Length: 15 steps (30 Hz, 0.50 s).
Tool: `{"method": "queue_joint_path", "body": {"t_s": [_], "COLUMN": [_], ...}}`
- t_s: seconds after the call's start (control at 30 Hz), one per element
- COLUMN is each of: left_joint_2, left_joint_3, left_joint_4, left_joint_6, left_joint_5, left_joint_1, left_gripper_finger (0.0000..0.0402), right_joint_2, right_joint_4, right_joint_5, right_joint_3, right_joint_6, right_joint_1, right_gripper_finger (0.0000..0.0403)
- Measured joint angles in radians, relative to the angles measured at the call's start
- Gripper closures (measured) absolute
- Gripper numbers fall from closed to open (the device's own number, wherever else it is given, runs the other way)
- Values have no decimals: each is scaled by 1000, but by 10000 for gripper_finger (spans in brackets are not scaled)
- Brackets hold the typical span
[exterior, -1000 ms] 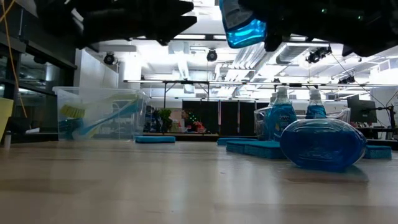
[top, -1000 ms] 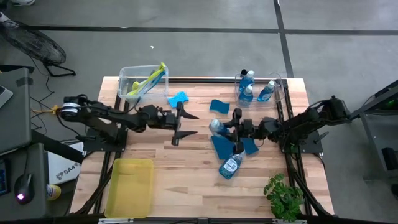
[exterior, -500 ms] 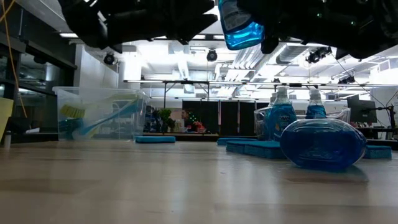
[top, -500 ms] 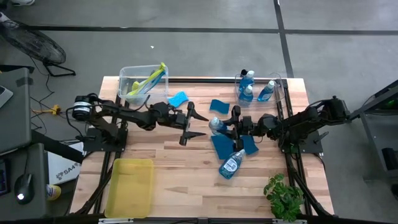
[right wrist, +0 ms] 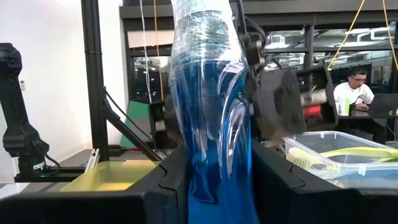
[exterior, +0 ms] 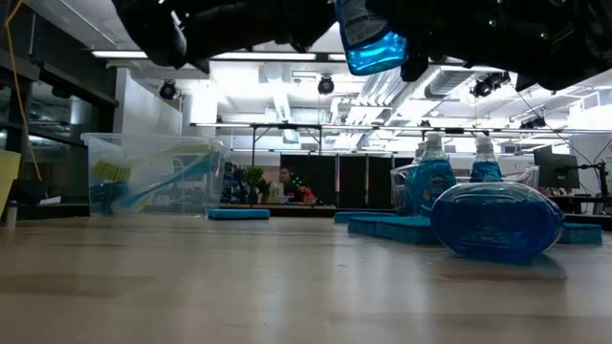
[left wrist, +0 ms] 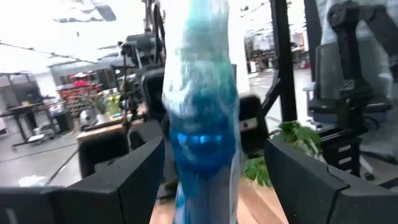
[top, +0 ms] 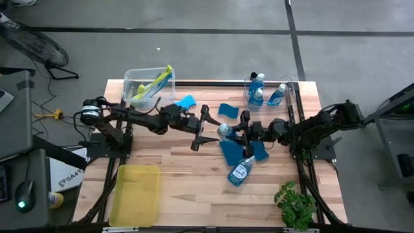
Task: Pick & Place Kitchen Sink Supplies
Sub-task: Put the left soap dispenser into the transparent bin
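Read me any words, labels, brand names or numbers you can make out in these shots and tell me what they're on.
None can be read.
Soap bottle lying on the table: embossed marking, too blurred to read.
Bottle held by the right hand: clear wrap, no legible print.
White box beside the table: dark print, too small to read.

The middle of the worktop (top: 194, 184) is crowded: the left hand (top: 204, 129), fingers spread, sits just beside the right hand (top: 240, 133) and the soap bottle (top: 224, 131) it grips. Sponges (top: 230, 152) and a lying bottle (top: 240, 172) block the space below them. Bare wood lies between the yellow tray (top: 134, 194) and that bottle.
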Motion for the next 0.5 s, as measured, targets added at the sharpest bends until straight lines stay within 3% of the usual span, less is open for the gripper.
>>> {"method": "queue_joint_path", "body": {"t_s": [0.2, 0.5], "left_joint_2": [-1, -1], "left_joint_3": [46, 71], "left_joint_4": [-54, -89], "left_joint_6": [1, 2], "left_joint_5": [10, 33], "left_joint_1": [-2, -2], "left_gripper_finger": [140, 226], "right_joint_2": [0, 0], "right_joint_4": [-13, -21], "right_joint_5": [0, -3], "right_joint_3": [0, 0], "right_joint_6": [0, 4], "right_joint_1": [0, 0], "right_gripper_finger": [288, 288]}}
